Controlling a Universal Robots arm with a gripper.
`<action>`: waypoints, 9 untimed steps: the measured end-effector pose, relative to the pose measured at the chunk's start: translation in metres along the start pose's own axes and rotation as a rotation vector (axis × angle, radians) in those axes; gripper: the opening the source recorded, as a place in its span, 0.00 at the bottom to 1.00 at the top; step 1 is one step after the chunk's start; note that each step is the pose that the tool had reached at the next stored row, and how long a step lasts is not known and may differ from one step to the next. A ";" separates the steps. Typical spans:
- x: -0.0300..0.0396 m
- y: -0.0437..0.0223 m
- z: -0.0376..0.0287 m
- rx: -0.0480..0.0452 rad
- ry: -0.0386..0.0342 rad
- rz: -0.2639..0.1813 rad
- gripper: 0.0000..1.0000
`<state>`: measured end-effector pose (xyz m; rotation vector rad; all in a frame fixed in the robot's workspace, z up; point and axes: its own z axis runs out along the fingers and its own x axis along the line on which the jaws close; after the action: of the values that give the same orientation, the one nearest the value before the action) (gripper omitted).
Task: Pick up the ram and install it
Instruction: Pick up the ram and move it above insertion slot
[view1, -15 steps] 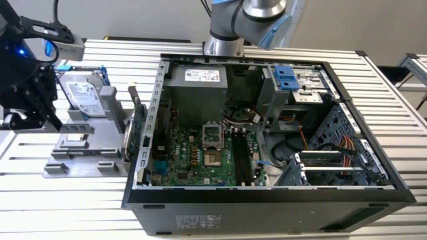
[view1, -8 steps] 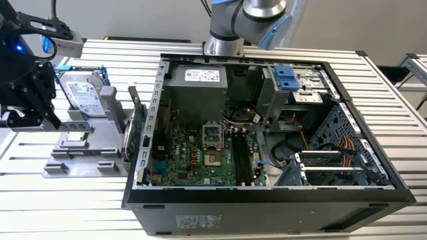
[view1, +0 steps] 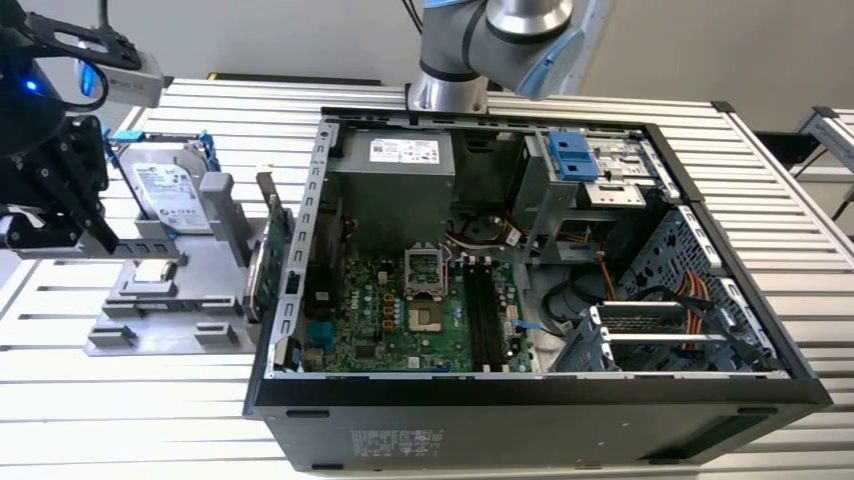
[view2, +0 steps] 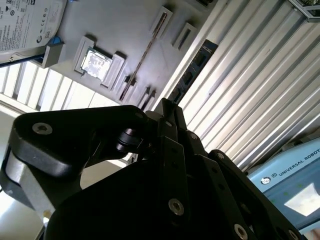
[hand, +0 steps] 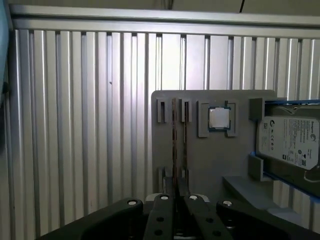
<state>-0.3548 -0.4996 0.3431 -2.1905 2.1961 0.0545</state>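
Observation:
One ram (hand: 173, 140) is a thin stick standing on edge in the slots of a grey holder (hand: 200, 160); it also shows as a fine line in the second wrist view (view2: 145, 52). My black gripper (hand: 175, 202) hangs above the holder, lined up with the ram's near end, its fingers closed on another ram stick. In the exterior view the gripper (view1: 74, 230) is high at the left, beside the holder (view1: 160, 300). The open computer case (view1: 534, 300) lies to the exterior view's right, its long dark memory slots (view1: 483, 310) on the green motherboard.
On the holder sit a hard drive (view1: 167, 195), a small square silver processor (hand: 219, 118) and, at its case-side edge, an upright green expansion card (view1: 274, 260). The ribbed metal table (hand: 75, 125) lies all around. The arm's base (view1: 447, 90) stands behind the case.

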 end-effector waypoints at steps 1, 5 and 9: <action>-0.0001 0.0000 -0.0007 0.0001 -0.0001 0.000 0.00; -0.0002 0.0000 -0.0035 0.0001 -0.0001 0.000 0.00; -0.0004 0.0000 -0.0066 0.0001 -0.0001 0.000 0.00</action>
<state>-0.3548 -0.4996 0.3496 -2.1904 2.1960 0.0545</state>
